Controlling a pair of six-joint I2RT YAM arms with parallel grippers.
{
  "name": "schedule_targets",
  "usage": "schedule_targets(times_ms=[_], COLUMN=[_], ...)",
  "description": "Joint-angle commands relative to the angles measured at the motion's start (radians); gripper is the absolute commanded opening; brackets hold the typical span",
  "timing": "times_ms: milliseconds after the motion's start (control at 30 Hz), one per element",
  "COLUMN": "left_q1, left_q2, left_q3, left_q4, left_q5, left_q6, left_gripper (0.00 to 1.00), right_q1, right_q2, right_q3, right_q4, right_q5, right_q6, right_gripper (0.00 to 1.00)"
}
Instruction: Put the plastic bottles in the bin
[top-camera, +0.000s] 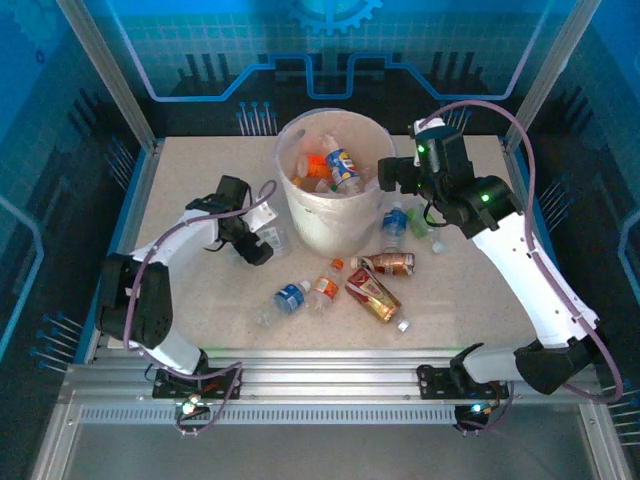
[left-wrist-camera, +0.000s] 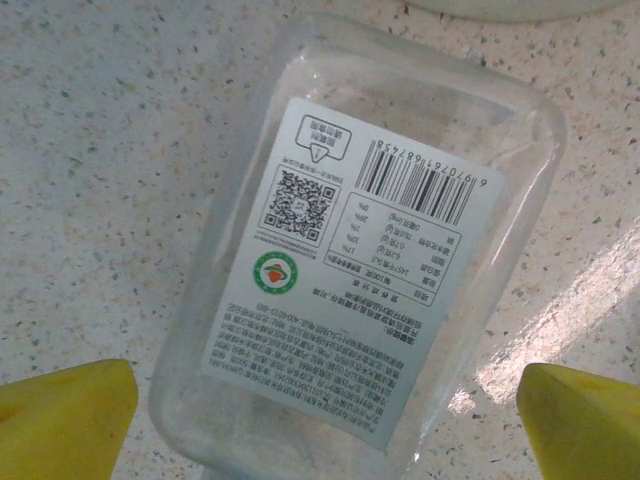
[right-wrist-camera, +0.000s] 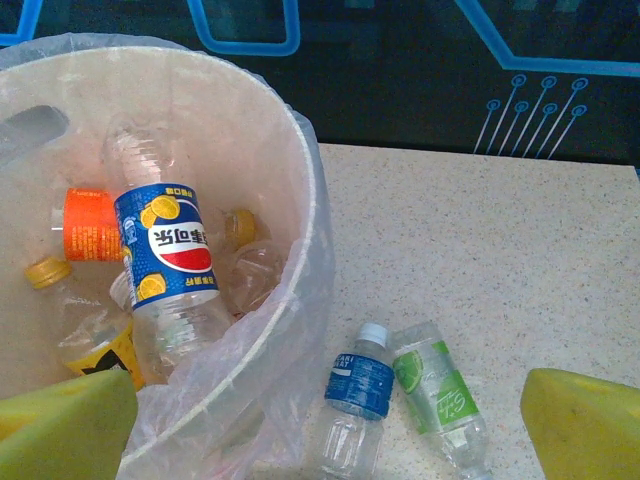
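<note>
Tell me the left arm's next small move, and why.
Probably lower the left pincer and close on the clear bottle: its yellow fingers stand open on either side of that bottle, which lies flat on the table beside the bin, not yet gripped.

Top camera is looking down over the table (top-camera: 230, 300); wrist cameras are hovering close, the right one sharing the bin (right-wrist-camera: 240, 130) with it.
</note>
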Motion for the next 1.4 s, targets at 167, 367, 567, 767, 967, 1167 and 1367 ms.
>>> schedule_targets(times_ms=[167,367,567,767,967,1167,1367], left_q1=[0.002,0.002,0.011,0.031,0.063,0.090,0.097], left_q2=[0.089,0.125,0.181,0.232,0.228,0.194,0.100], left_q3=[0.047,0.056,0.074,0.111,0.107,0.091,0.097], left_q4=[-0.014,0.023,0.047,0.043,0.053,0.052,0.054], left_q5=[-0.048,-0.074,-0.117,-0.152,-0.136,-0.141,-0.168], left_q6=[0.051,0.042,0.000,-0.066,-0.133,-0.191,-0.268], left_gripper=[0.99,0.99,0.99,0.99,0.91,0.76,0.68], right_q1=[-0.013,-0.014,-0.015,-0.016,-0.019,-0.021,-0.027], right_q2=[-0.018,-0.017,-0.020,-0.025,-0.028,-0.036,-0.050], right_q3=[-0.004,-0.009,-0.012,-0.017,-0.024,-0.031,-0.049], right_q4=[-0.005,0.001,-0.001,-0.003,-0.003,0.011,0.010], right_q5=[0.032,0.030,0.032,0.034,0.038,0.038,0.081], right_q6=[0.016,0.016,0.014,0.015,0.015,0.014,0.020], right_gripper=[1.00,1.00,1.00,1.00,1.00,1.00,1.00])
